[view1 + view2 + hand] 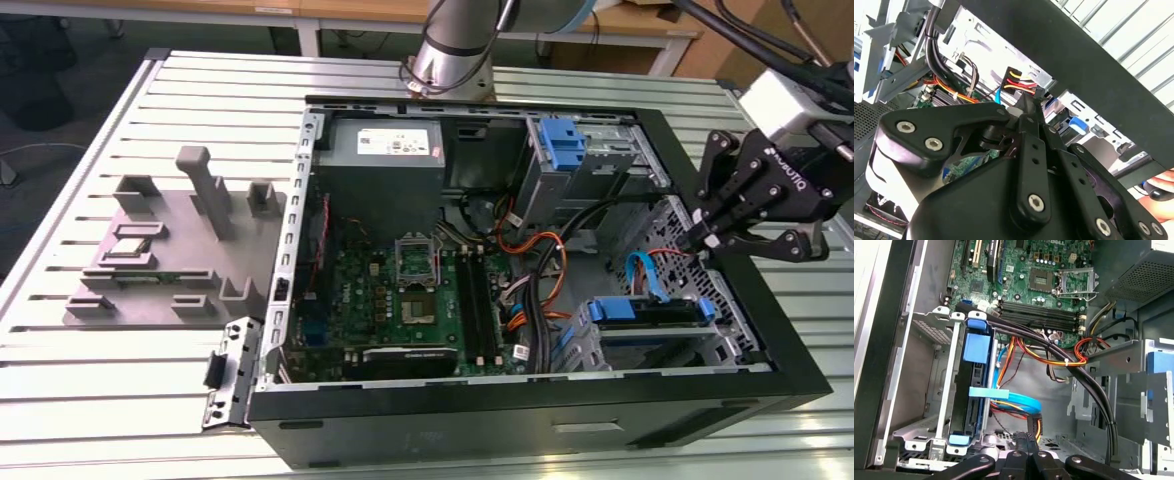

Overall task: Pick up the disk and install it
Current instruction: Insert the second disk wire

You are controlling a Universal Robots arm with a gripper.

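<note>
The disk sits edge-on in the metal drive cage at the near right corner of the open computer case, showing as a blue strip. In the first wrist view, the disk lies in the cage slot, blue carrier along its edge and a blue data cable beside it. My gripper hovers above the case's right wall, just over the cage and apart from the disk. Its fingers are shut with nothing between them, as both wrist views show: the gripper and the gripper.
The case holds a motherboard, a power supply, an upright blue bracket on the rear cage, and bundled cables. A grey fixture with parts lies on the exterior view's left. A person's fingers show outside the case.
</note>
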